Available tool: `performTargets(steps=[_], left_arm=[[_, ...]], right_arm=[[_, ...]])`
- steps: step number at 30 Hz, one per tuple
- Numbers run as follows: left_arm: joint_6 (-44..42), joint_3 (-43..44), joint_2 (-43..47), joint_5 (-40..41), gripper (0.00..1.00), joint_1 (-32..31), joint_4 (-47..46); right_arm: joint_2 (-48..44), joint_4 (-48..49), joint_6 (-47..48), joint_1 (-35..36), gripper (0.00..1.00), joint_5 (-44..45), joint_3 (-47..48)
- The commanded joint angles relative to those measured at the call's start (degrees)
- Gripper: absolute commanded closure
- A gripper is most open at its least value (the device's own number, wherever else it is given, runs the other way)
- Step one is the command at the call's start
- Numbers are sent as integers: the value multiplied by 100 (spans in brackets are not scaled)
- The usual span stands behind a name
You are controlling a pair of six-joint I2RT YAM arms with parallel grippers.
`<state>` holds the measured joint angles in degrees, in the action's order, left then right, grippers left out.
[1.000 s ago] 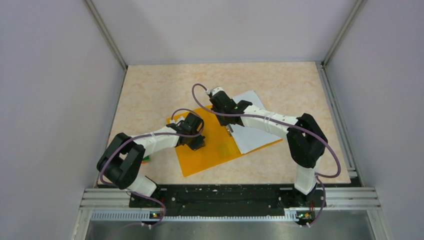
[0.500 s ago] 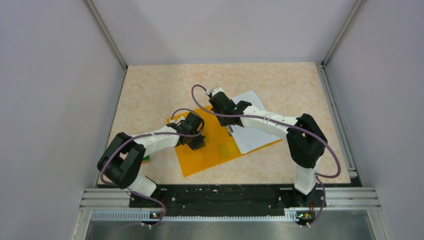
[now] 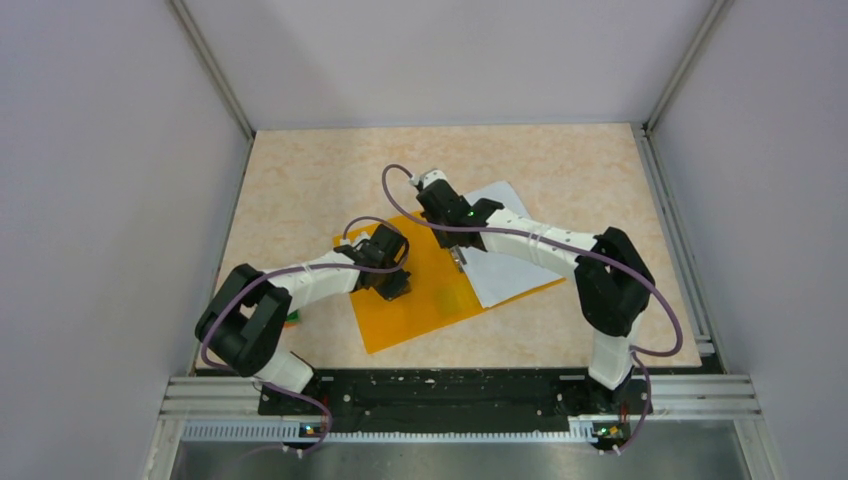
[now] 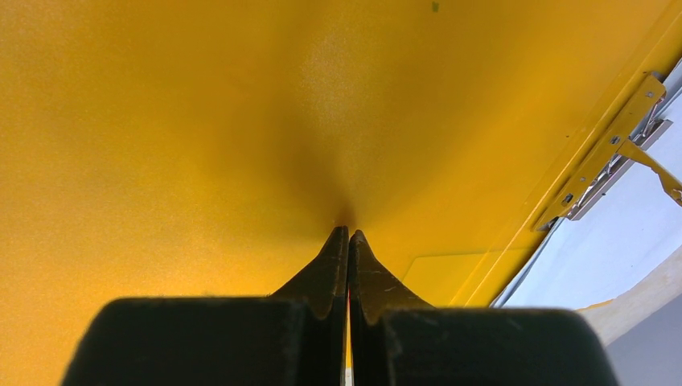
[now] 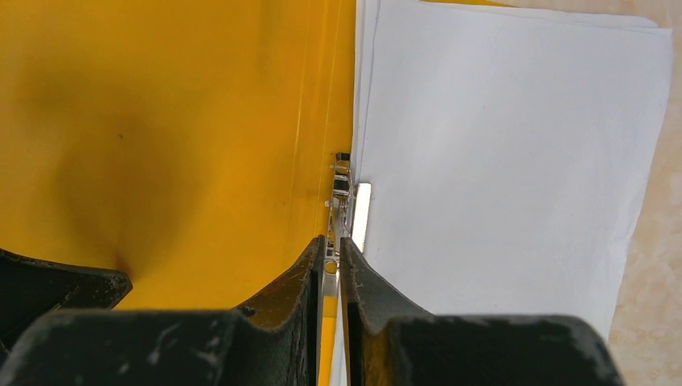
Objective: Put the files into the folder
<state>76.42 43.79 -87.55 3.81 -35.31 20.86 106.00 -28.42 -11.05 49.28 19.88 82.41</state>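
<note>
Top: saw folder (image 3: 415, 300) lying open on table (image 3: 320, 180), files (image 3: 505, 265) stacked on its right half. Found left gripper (image 3: 395, 285) pressed onto left cover, right gripper (image 3: 457, 258) at the spine.
Left wrist: saw fingers clamped together, empty, tips touching orange cover; clip (image 4: 611, 153) lever raised at right.
Right wrist: caught jaws pinched on clip lever, just beside files' edge.

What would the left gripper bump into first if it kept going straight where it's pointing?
The folder. The left gripper points right at its orange cover, and the shut tips seem to touch it, with nothing in between.
</note>
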Motion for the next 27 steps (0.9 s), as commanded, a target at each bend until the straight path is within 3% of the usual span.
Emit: performTargets(steps=[1, 10, 27], left_arm=[[-74, -187, -324, 269, 100, -23, 557], [-101, -169, -307, 273, 100, -16, 594], [-2, -123, -433, 278, 100, -12, 676]], right_arm=[[12, 36, 36, 65, 88, 139, 282], [307, 38, 101, 66, 90, 250, 307], [-97, 59, -25, 56, 88, 194, -99]])
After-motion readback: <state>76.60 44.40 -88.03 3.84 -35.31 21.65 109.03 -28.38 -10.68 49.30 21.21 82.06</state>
